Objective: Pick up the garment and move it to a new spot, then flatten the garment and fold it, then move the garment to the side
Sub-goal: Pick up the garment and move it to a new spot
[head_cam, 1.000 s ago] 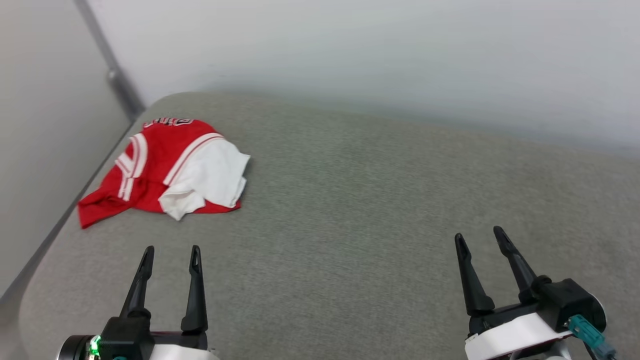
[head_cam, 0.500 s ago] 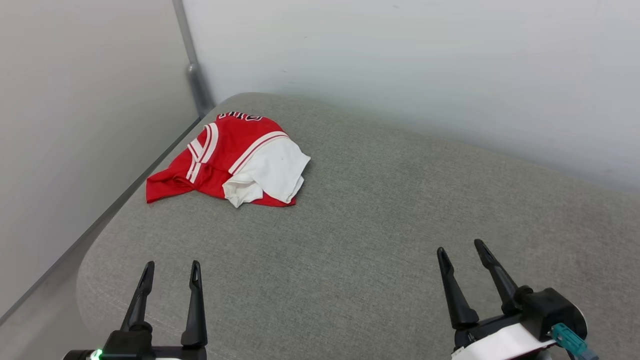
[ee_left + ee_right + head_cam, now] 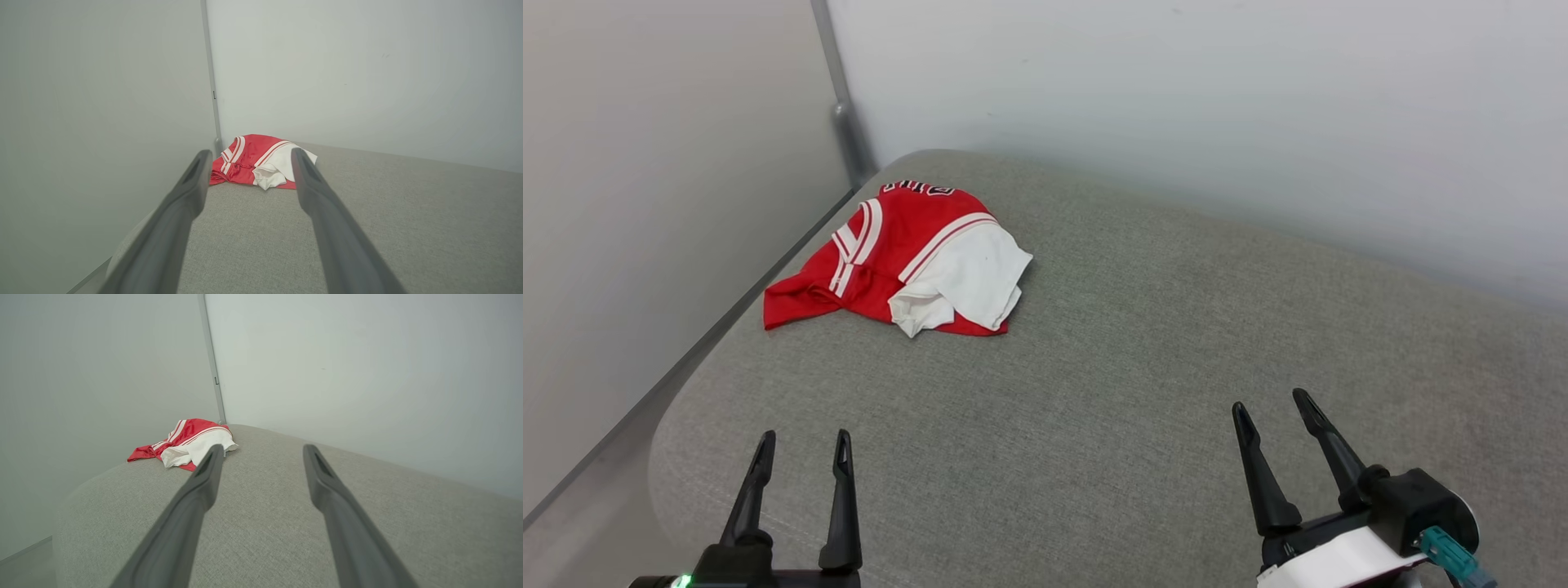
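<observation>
Both sets of jaws wide, empty — left gripper [image 3: 805, 438], right gripper [image 3: 1269, 402] — well apart from the garment [image 3: 900, 255] on the cushion [image 3: 1127, 343].

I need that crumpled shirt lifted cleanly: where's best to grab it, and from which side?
Probably the white sleeve, bunched up at the shirt's near edge. Bring the left gripper down from the near side; walls crowd its far side.

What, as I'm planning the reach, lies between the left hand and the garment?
Nothing but bare grey cushion lies between the left hand and the garment; the head view shows that stretch, and the left wrist view too.
</observation>
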Tool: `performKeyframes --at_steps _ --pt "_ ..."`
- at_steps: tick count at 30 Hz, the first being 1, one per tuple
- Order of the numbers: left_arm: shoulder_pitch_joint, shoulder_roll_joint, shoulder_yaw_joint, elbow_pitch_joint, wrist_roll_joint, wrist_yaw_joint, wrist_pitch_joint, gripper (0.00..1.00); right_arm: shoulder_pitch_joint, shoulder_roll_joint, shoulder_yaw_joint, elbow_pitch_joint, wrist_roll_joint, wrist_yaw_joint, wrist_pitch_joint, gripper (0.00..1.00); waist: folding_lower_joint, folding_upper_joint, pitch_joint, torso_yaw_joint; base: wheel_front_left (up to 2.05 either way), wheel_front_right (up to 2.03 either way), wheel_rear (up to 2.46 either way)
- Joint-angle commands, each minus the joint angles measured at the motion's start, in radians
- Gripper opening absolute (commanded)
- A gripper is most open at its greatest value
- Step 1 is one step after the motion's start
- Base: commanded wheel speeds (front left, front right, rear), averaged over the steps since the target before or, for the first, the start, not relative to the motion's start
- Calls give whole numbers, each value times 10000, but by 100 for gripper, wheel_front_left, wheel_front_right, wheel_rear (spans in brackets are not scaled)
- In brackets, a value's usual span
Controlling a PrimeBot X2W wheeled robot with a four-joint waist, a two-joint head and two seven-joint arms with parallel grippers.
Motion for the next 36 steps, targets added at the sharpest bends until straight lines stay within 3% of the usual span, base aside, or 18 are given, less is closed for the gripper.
performKeyframes --at_steps 1,6,10,15,20,24,29,36 --pt "-62 -16 17 -20 -63 -14 -25 100 -45 -5 2 -64 -50 -3 -21 100 0 0 111 -98 0 0 0" --pt "-582 145 -18 7 110 -323 -25 100 -344 -8 -32 -309 -436 -3 -21 100 0 0 915 -517 0 0 0" --pt "-1376 126 261 324 -346 -537 -25 100 -672 -10 -180 -537 -953 -3 -21 100 0 0 1980 -884 0 0 0" --pt "-2991 614 658 1271 -966 -975 -25 100 -1063 -13 -380 -898 -1674 -3 -21 100 0 0 3333 -1356 0 0 0" --pt "-4969 2138 727 2950 -1583 -1153 50 100 -1460 -13 -559 -1297 -2294 -3 105 100 0 0 4469 -1873 0 0 0" --pt "-6532 3853 -185 4306 -2432 -1158 839 100 -1662 -10 -818 -1666 -2489 -3 192 100 0 0 5157 -2239 0 0 0" --pt "-8218 5913 -1623 5481 -4450 -1164 2087 100 -1793 -8 -853 -1984 -2713 -3 259 100 0 0 5794 -2703 0 0 0" --pt "-9788 7645 -3061 6059 -8218 -1157 4911 100 -1836 -5 -952 -2217 -2786 -3 212 100 0 0 6523 -3213 0 0 0"
